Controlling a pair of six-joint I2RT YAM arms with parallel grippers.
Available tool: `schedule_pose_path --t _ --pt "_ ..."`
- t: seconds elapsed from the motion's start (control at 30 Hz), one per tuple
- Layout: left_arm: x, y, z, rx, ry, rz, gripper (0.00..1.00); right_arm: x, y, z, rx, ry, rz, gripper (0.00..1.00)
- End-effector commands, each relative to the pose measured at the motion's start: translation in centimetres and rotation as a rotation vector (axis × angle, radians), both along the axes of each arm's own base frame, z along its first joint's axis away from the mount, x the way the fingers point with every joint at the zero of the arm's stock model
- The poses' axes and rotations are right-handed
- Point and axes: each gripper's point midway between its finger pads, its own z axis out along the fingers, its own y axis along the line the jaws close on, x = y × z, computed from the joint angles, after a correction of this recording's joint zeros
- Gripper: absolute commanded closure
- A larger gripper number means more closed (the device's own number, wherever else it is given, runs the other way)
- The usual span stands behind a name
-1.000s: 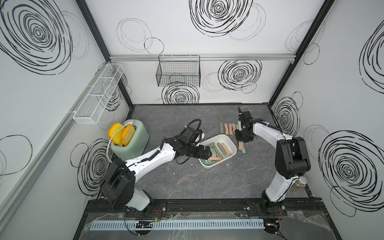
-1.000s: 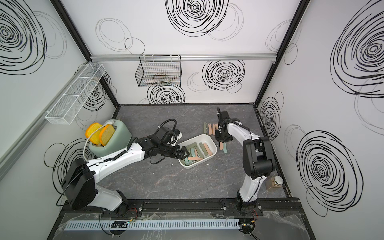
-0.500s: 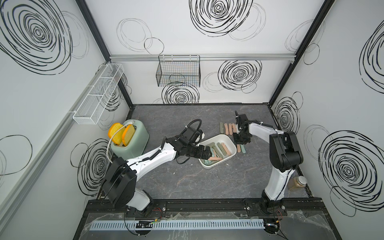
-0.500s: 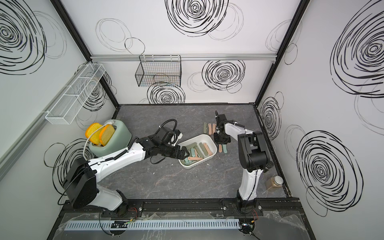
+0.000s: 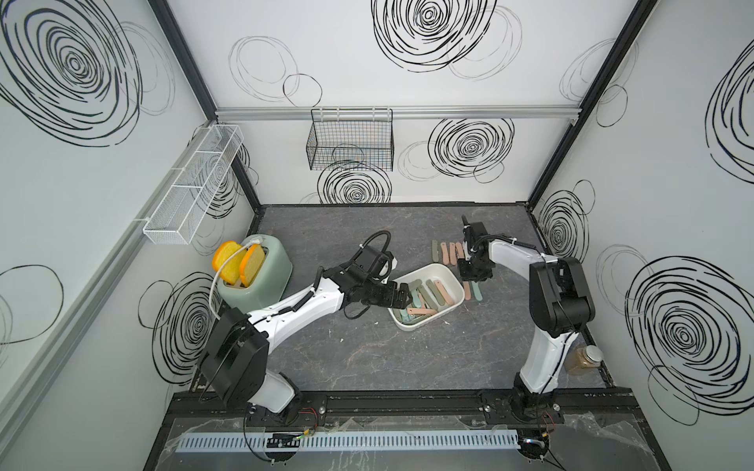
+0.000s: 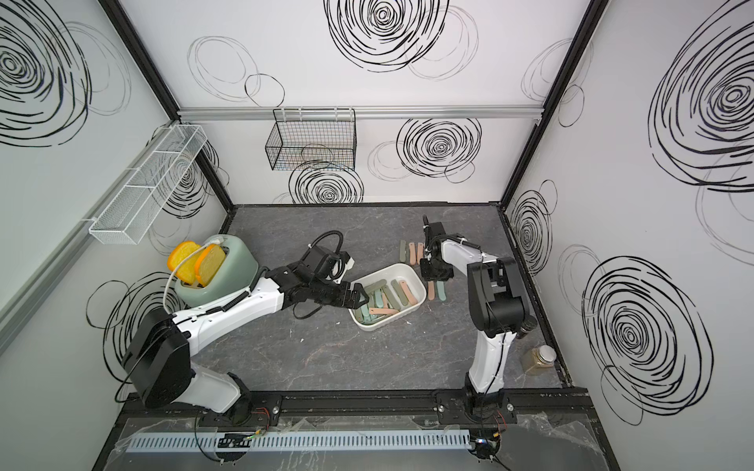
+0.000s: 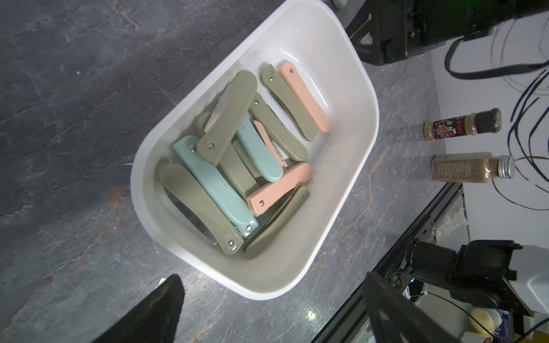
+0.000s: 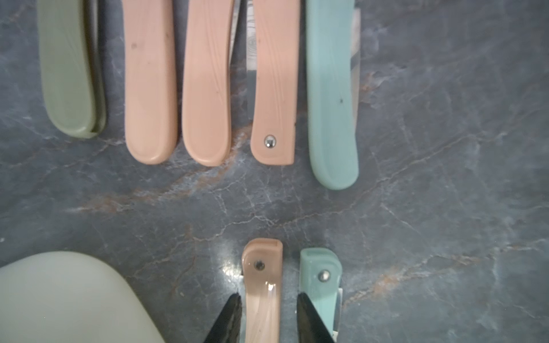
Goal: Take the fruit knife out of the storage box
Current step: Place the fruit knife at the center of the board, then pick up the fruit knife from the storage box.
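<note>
**One knife laid outside, a heap left in the box**

The storage box (image 5: pixel 444 271) sits mid-table (image 5: pixel 367 359), holding a loose heap of folded fruit knives (image 7: pixel 225 118). Just beside it a pink fruit knife (image 8: pixel 261 264) lies flat on the table next to a teal knife (image 8: pixel 320 276).
The right pincer (image 8: pixel 267 301) straddles the pink fruit knife with a gap on one side, so it looks released; the placing step seems to be ending. The left pincer (image 5: pixel 406 297) hangs wide open and empty at the box's other end.
Next, I judge, the right pincer should lift clear without nudging the neighbours, and the topmost knife in the heap is the one to pick.
</note>
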Motion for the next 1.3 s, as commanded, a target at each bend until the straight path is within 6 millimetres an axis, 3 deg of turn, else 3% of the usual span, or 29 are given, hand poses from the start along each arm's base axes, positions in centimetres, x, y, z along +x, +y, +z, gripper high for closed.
schedule_pose_path --t 0.0,0.2,0.37,0.53,0.7,1.27 --pt "0.6 0.5 1.5 -0.025 -0.042 0.004 0.02 0.9 0.1 4.1 0.003 -0.080 -0.004 0.66" --pt "0.4 2.5 1.4 -0.030 -0.040 0.038 0.02 0.9 2.0 8.0 0.040 -0.159 0.031 0.67" --pt "-0.1 3.9 1.0 -0.033 -0.038 0.062 0.02 -0.4 5.8 9.0 0.055 -0.189 0.121 0.67" --pt "-0.7 4.8 0.8 -0.036 -0.036 0.078 0.02 -2.1 9.3 7.4 0.056 -0.159 0.194 0.67" --pt "-1.4 5.6 0.5 -0.030 -0.032 0.089 0.02 -2.7 11.0 5.1 0.047 -0.106 0.231 0.64" --pt "-2.0 7.1 -0.7 -0.025 -0.012 0.128 0.02 -3.6 12.6 0.0 0.039 0.014 0.274 0.64"
